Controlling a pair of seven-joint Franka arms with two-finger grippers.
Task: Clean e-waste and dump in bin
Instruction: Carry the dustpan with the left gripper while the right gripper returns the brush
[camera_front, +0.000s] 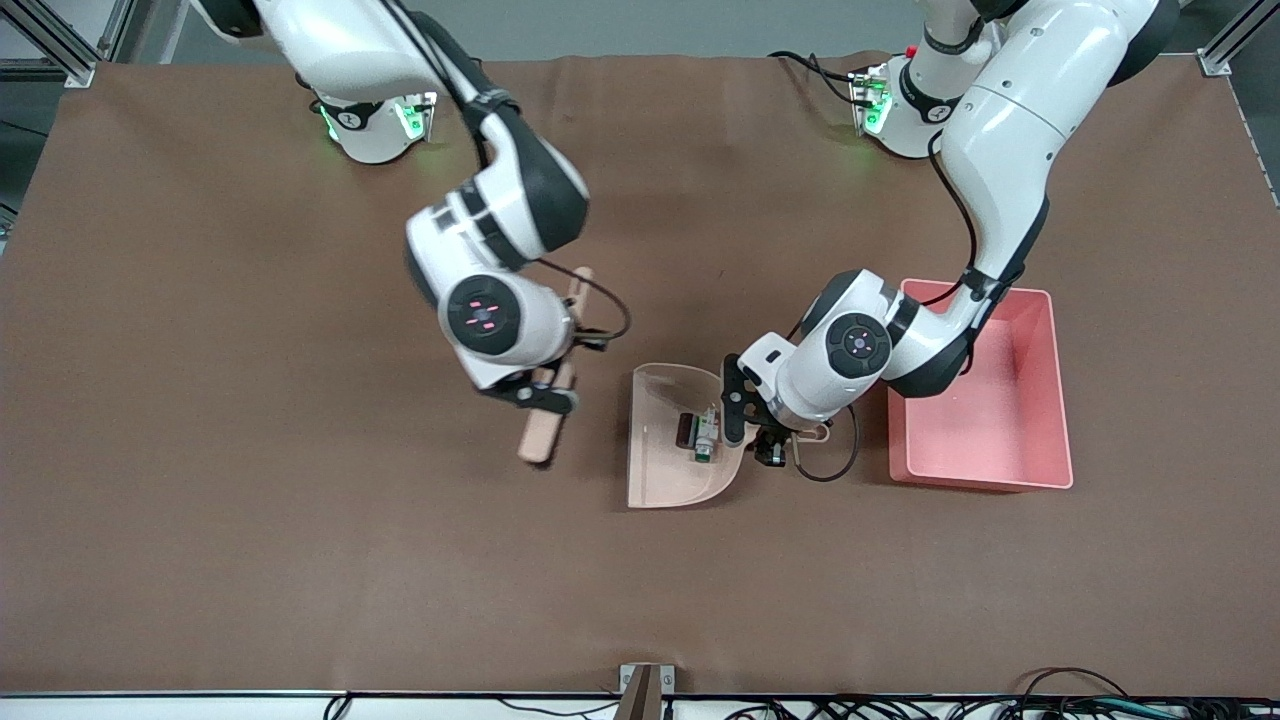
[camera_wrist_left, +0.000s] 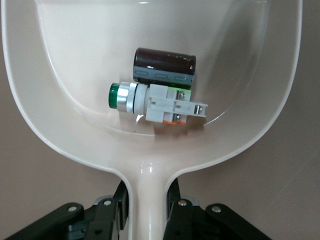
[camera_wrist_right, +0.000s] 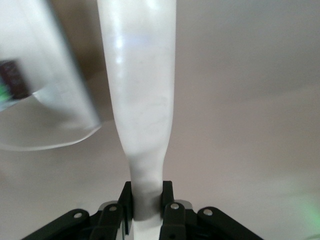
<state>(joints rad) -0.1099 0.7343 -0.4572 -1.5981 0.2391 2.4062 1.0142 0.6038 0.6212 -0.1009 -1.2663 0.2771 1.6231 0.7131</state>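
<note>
The e-waste lies in the beige dustpan: a small black block and a white cylinder with a green tip, touching each other. The left wrist view shows the dustpan with the black block and the cylinder near its handle end. My left gripper is shut on the dustpan's handle, beside the pink bin. My right gripper is shut on a beige brush handle, beside the dustpan toward the right arm's end. The right wrist view shows that gripper and the brush handle.
The bin holds nothing that I can see. The brown cloth covers the table. The dustpan's rim shows in the right wrist view. Cables run along the table's edge nearest the front camera.
</note>
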